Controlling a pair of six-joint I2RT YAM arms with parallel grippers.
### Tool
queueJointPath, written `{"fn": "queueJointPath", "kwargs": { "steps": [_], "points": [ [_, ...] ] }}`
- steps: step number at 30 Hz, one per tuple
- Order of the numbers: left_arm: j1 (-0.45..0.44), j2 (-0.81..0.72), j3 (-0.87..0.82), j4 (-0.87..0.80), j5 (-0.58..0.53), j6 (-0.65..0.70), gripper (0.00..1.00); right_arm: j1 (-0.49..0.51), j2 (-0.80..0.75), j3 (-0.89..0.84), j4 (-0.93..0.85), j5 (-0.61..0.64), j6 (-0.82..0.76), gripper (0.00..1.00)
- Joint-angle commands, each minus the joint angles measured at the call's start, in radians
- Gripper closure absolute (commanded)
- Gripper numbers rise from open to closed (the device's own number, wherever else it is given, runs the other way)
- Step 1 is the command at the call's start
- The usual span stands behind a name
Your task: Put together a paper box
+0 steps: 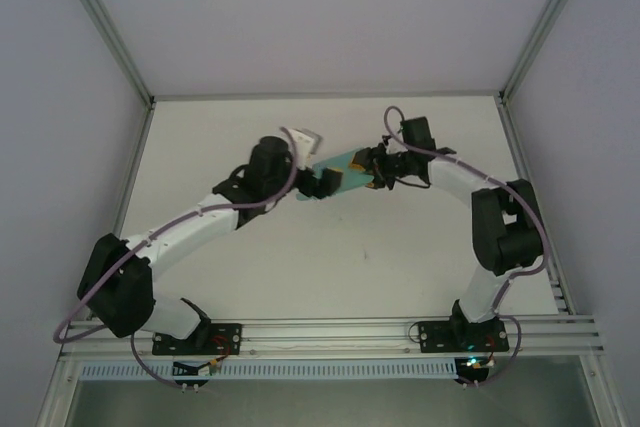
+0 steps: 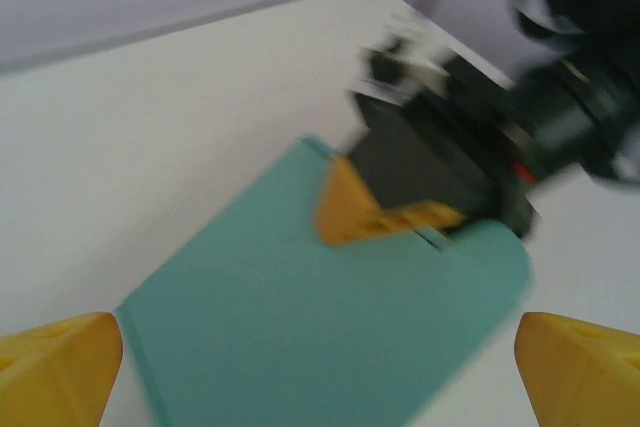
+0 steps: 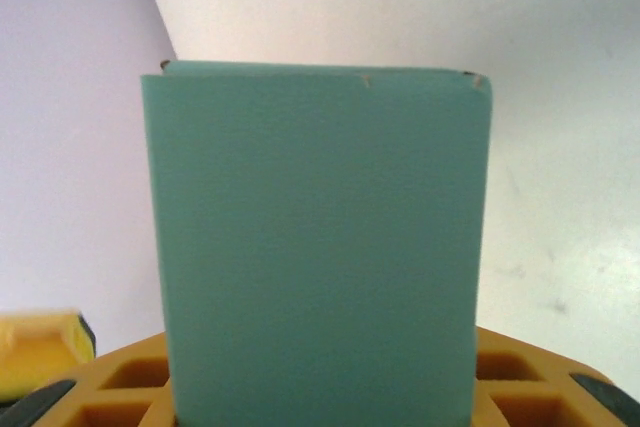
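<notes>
From overhead I see both arms reaching in to meet above the middle of the white table (image 1: 330, 267), with the paper box (image 1: 337, 169), a small flat rectangle of teal-green thin card, caught between them and off the surface. On my left wrist feed the left gripper (image 2: 320, 377) has its two yellow fingertips (image 2: 55, 367) standing wide apart at the bottom corners of the picture. The paper box (image 2: 300, 327) lies in the gap between them, and I can see bare space on either side, so this gripper has hold of nothing. The same feed is blurred, but I can make out the right gripper (image 2: 400, 222) at the far edge of the card, with one yellow finger lying flat on its upper face and the black body behind it. On the right wrist feed the paper box (image 3: 315, 247) rises straight up out of the right gripper (image 3: 320, 402), whose yellow fingers (image 3: 520, 382) are closed part-way onto the card's lower edge and carry it. Its top corners look slightly scuffed. In the overhead view the left gripper (image 1: 318, 185) sits at the card's near-left end and the right gripper (image 1: 362, 175) at its far-right end.
</notes>
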Motion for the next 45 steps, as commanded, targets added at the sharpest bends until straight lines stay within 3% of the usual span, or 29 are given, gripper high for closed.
{"fn": "queueJointPath", "kwargs": {
  "steps": [1, 7, 13, 19, 27, 30, 35, 45],
  "points": [
    [-0.074, 0.035, 0.042, -0.209, -0.121, 0.297, 0.00, -0.028, -0.023, 0.025, -0.214, -0.178, 0.118, 0.62],
    [-0.106, 0.046, 0.116, -0.301, -0.022, 0.410, 0.00, -0.043, -0.052, 0.120, -0.404, -0.173, 0.071, 0.61],
    [-0.110, 0.073, 0.146, -0.413, -0.040, 0.440, 0.00, -0.063, -0.041, 0.090, -0.355, -0.299, 0.222, 0.62],
    [-0.111, 0.040, 0.091, -0.367, -0.225, 0.443, 0.02, -0.081, -0.050, 0.129, -0.430, -0.304, 0.186, 0.62],
    [-0.111, 0.007, 0.082, -0.360, -0.243, 0.459, 0.11, -0.084, -0.101, 0.066, -0.338, -0.363, 0.297, 0.61],
    [-0.112, 0.030, 0.093, -0.351, -0.253, 0.458, 0.19, -0.084, -0.117, 0.068, -0.347, -0.364, 0.291, 0.62],
    [-0.111, 0.028, 0.091, -0.286, -0.231, 0.457, 0.40, -0.083, -0.122, 0.063, -0.381, -0.377, 0.267, 0.61],
    [-0.111, 0.030, 0.099, -0.294, -0.191, 0.454, 0.55, -0.084, -0.122, 0.062, -0.387, -0.375, 0.215, 0.55]
  ]
}}
